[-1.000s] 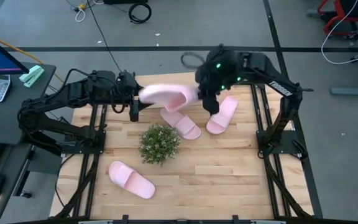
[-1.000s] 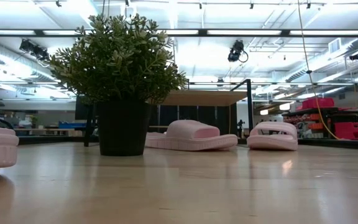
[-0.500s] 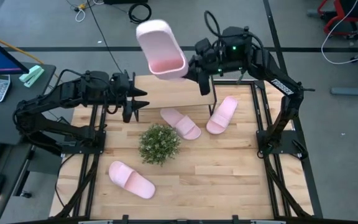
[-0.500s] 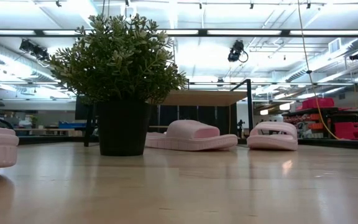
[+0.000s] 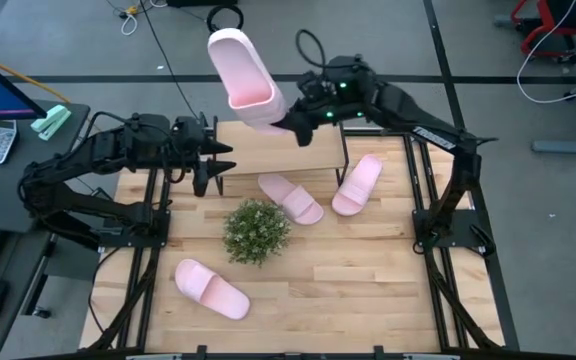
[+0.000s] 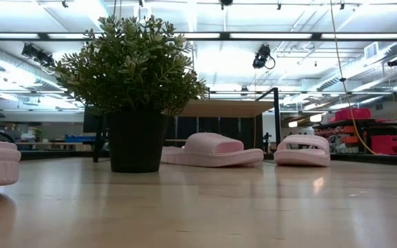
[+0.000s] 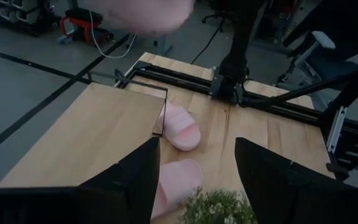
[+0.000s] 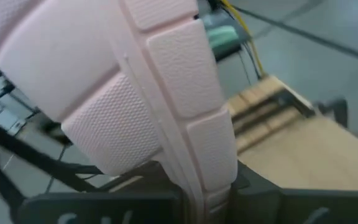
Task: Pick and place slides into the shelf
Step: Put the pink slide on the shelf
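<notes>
Handed across and swung away: within the last second one pale pink slide point(image 5: 242, 78) gone from between both arms, already high over the shelf point(image 5: 280, 150), to a perch at about 11 o'clock of the table point(image 5: 368, 290), out past the far edge. Right gripper point(image 5: 293, 124) clenched on its edge, sole turned outward, ribbed blocks and fine dimpled foam filling the right wrist view. Left gripper point(image 5: 214, 166) now released and empty, fingers point(image 7: 135, 183) spread, drawn back to about 10 o'clock beside the shelf's left end. Meaning for the task, as a judgement: transfer complete, slide still far above the shelf, so lowering and placing into the shelf remain. Shelf itself a flat light wooden board on thin black metal legs, at 12 o'clock. Two slides point(image 5: 292, 198) on the tabletop just in front of it, around 1 o'clock, one nearly touching its right leg; a fourth slide point(image 5: 211, 288) well apart at 7 o'clock. All soft, rounded, thick-soled, with a wide single strap. Bushy green plant point(image 5: 256, 231) in a dark pot near the centre.
</notes>
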Tool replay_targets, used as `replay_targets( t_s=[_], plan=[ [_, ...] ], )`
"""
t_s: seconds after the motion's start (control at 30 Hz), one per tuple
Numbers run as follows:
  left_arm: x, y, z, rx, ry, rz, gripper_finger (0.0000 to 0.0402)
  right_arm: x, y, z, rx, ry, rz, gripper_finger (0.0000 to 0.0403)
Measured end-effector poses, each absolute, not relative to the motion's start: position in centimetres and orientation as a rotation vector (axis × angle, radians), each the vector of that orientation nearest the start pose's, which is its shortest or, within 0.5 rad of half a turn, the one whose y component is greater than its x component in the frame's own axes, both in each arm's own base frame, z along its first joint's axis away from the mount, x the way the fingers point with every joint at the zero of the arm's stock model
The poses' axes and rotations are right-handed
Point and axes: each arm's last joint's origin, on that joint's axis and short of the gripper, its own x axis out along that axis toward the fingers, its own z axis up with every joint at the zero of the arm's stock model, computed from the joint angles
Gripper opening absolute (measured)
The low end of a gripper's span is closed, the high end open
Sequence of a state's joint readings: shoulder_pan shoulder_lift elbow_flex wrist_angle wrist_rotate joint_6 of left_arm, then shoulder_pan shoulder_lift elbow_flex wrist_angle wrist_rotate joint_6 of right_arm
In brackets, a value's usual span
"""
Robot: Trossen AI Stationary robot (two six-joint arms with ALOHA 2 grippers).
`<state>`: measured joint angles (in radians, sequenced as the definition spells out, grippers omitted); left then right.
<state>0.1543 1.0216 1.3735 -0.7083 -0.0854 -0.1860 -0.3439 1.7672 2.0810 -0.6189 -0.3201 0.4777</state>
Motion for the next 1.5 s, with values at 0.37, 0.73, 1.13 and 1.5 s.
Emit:
replay_targets(
  t_s=[0.37,0.73,1.13,1.5],
  plan=[
    [15.6,2.7,43.4,-0.233,0.383,0.289,0.0204,38.1,-15.5,38.7,1.004,0.21,-0.131,0.004],
    [13.8,2.5,43.9,-0.218,0.353,0.314,0.0195,39.2,-13.8,33.1,1.373,0.19,-0.202,0.004],
    [13.4,2.5,43.9,-0.166,0.36,0.32,0.0191,40.9,-12.5,30.3,1.533,0.187,-0.262,0.004],
    [13.4,2.5,43.8,-0.164,0.375,0.321,0.0184,44.4,-12.7,28.0,1.61,0.303,-0.178,0.004]
  ],
)
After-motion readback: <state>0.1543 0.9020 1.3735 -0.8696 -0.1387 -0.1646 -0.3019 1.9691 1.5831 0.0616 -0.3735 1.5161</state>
